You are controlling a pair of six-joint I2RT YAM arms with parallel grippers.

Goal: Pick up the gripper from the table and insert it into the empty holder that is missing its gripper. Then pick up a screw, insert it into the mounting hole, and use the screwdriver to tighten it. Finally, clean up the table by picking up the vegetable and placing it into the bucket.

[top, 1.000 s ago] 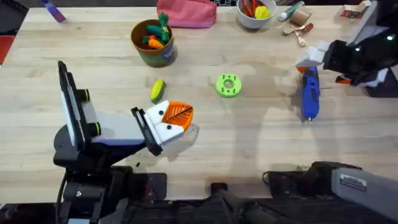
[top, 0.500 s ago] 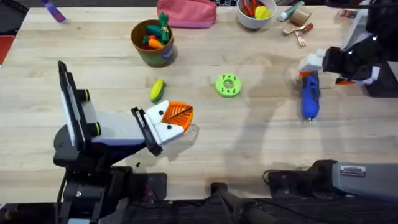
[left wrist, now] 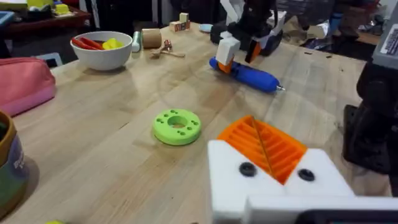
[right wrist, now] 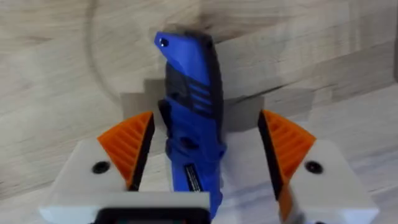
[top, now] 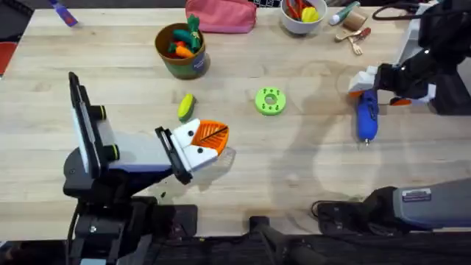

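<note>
The blue pen-shaped electric screwdriver [top: 366, 116] lies flat on the pale wooden table [top: 294, 169], and everything else is placed from it here. The right gripper [right wrist: 205, 152], white with orange ribbed pads [right wrist: 130, 146], hangs directly over the screwdriver's butt end with its jaws spread wide, one pad on each side of the blue body and a clear gap on both sides, so it grips nothing. In the left wrist view that same gripper [left wrist: 239, 46] stands above the screwdriver [left wrist: 245, 71], whose thin metal bit points away from it. Toward the table's middle from the screwdriver lies a bright green round plastic disc [top: 270, 101], well apart. Farther that way rests the small oblong yellow-and-green toy vegetable [top: 186, 106], and just beside it sits the left gripper [top: 202, 143], low over the table, with the orange wedge-shaped fingertips [left wrist: 264, 146] seated in its white finger blocks [left wrist: 273, 186] and brought close together with nothing between them. Beyond the vegetable, farthest from the screwdriver, stands the small round green bucket [top: 182, 50] with a tan rim, holding orange toy carrots [top: 180, 46]. A white bowl [top: 302, 16] sits at the table's far edge.
</note>
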